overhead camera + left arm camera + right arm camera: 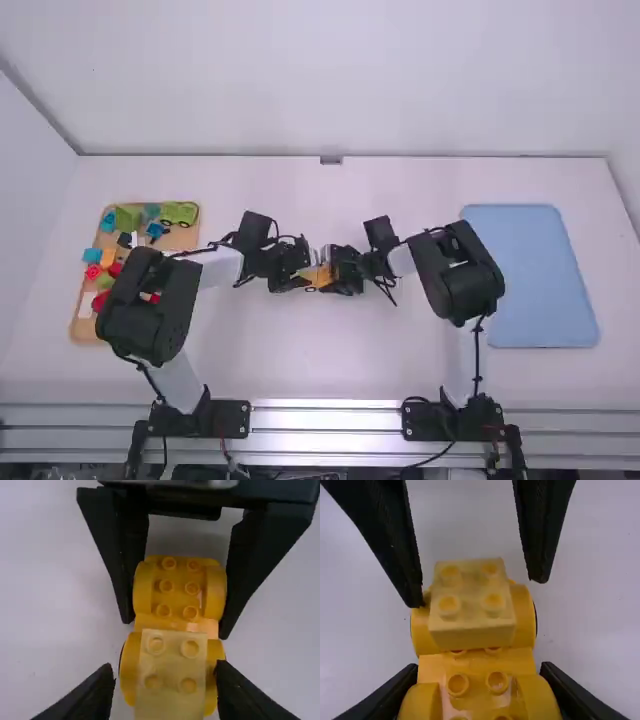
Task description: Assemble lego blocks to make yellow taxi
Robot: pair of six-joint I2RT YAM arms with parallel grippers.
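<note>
Yellow toy-car chassis (520, 617), mid-table, with a pale yellow two-by-two brick (472, 591) on its nine-o'clock end. My right claw (336, 268), at three o'clock, grips the chassis by its sides; my left claw (308, 267), at nine o'clock, stands open astride the brick's end. Tray of loose blocks (88, 328), nine o'clock; light blue mat (535, 280), three o'clock.

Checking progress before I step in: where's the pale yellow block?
In the right wrist view, the pale yellow block sits atop the yellow car base, toward the left claw.
</note>
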